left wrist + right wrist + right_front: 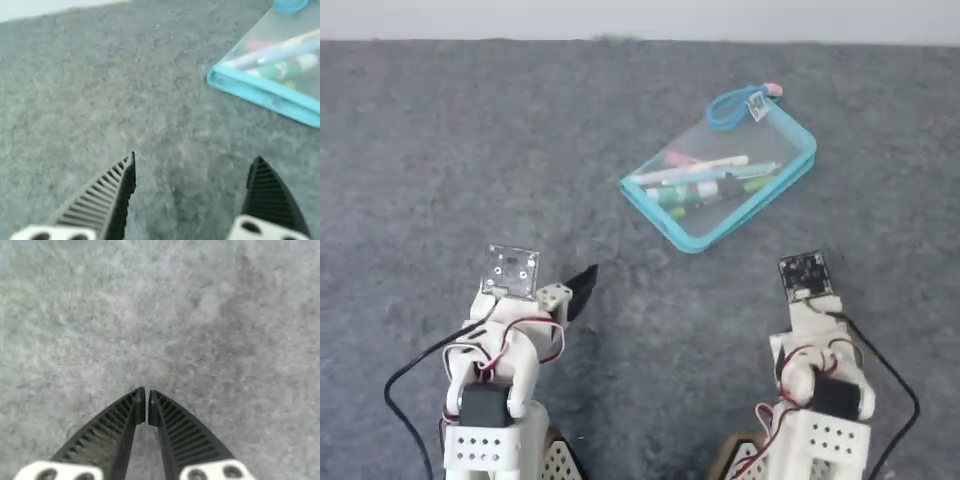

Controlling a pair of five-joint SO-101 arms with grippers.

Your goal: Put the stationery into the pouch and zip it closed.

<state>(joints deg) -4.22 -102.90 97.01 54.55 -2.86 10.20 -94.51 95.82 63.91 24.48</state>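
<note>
A clear pouch (756, 150) with a teal edge lies flat on the grey carpeted table (440, 150), at about 1 o'clock from the middle of the high view. It sits at an angle, its long side running from 8 o'clock up to 2 o'clock. The stationery (705, 182), several pens and markers in white, green, pink and blue, is inside the pouch, lying along its length. A blue cord loop (728, 108) with a small pink tag (775, 88) hangs off the pouch's far corner, resting on the carpet. Whether the zip is run all the way, I cannot tell.

The left gripper (195, 159) is released, its two black ribbed fingers (112, 192) spread wide with bare carpet between them. It holds nothing and sits well apart from the pouch, which lies at about 1 o'clock from it.

The right gripper (146, 392) is clenched, fingertips nearly touching, with nothing between them, above plain carpet. From the right arm the pouch lies at about 11 o'clock, well apart.

A pale wall strip (620, 18) runs along the far edge of the table.
</note>
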